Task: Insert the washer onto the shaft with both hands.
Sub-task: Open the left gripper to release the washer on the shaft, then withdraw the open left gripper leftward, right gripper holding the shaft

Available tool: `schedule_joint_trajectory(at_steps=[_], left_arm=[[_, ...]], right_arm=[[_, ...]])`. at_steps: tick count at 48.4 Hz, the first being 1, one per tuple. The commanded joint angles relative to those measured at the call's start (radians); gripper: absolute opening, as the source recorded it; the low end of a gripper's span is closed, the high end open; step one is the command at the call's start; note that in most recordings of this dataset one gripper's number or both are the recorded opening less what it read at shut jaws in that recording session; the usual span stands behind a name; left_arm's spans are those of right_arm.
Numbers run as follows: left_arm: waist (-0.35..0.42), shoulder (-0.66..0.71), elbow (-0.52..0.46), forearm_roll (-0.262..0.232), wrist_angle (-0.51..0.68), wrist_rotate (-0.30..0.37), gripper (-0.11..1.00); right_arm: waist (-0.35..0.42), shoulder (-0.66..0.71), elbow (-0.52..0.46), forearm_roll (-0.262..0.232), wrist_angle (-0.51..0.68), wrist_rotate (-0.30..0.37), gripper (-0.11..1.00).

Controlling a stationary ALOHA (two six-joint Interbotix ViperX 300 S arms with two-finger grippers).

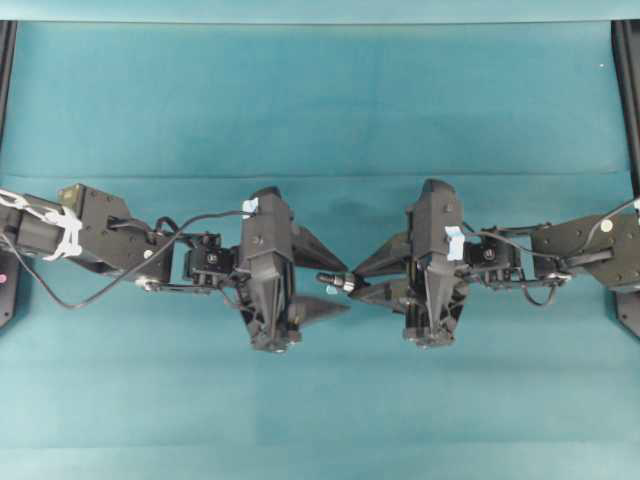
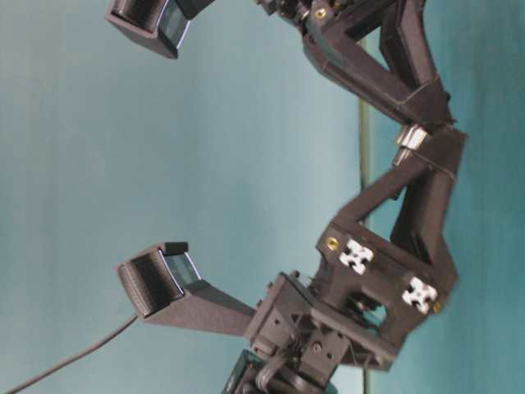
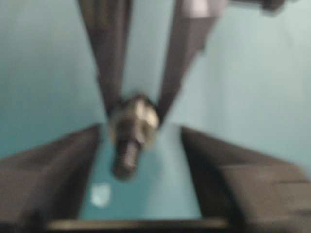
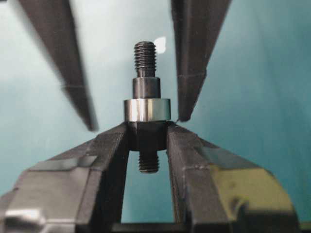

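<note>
Gripping the shaft (image 4: 146,97), right claw (image 4: 148,133) level, washer (image 4: 146,109) seated.

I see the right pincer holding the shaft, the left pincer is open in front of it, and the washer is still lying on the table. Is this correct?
Not quite. The washer is not on the table: it already sits around the shaft, against its thicker collar, as the right wrist view shows. The rest holds: the right pincer grips the shaft, and the left pincer is open in front of it.

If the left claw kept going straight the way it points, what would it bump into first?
Probably the threaded tip of the shaft, held by the right gripper. The left gripper has its fingers spread either side of it; the washer sits further along.
</note>
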Motion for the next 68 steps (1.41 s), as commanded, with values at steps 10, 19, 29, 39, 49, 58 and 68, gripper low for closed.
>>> schedule_joint_trajectory(at_steps=[10,19,29,39,49,58,68], left_arm=[[0.000,-0.044,0.005,0.002,0.044,0.008,0.89],[0.000,-0.055,0.015,0.002,0.046,0.008,0.89],[0.000,-0.055,0.015,0.002,0.046,0.009,0.89],[0.002,-0.074,0.028,0.002,0.064,0.014,0.89],[0.002,-0.121,0.058,0.002,0.138,0.075,0.89],[0.002,-0.189,0.077,0.002,0.207,0.109,0.88],[0.002,-0.239,0.120,0.002,0.218,0.101,0.88]], right_arm=[[0.000,-0.008,-0.018,0.002,-0.006,-0.003,0.00],[0.000,-0.008,-0.017,0.003,-0.005,-0.003,0.00],[0.000,-0.008,-0.017,0.002,-0.005,-0.003,0.00],[0.000,-0.008,-0.017,0.002,0.002,-0.003,0.00],[0.000,-0.008,-0.017,0.003,0.006,-0.003,0.00],[0.000,-0.008,-0.017,0.003,0.006,-0.003,0.00],[0.000,-0.008,-0.017,0.003,0.006,-0.003,0.00]])
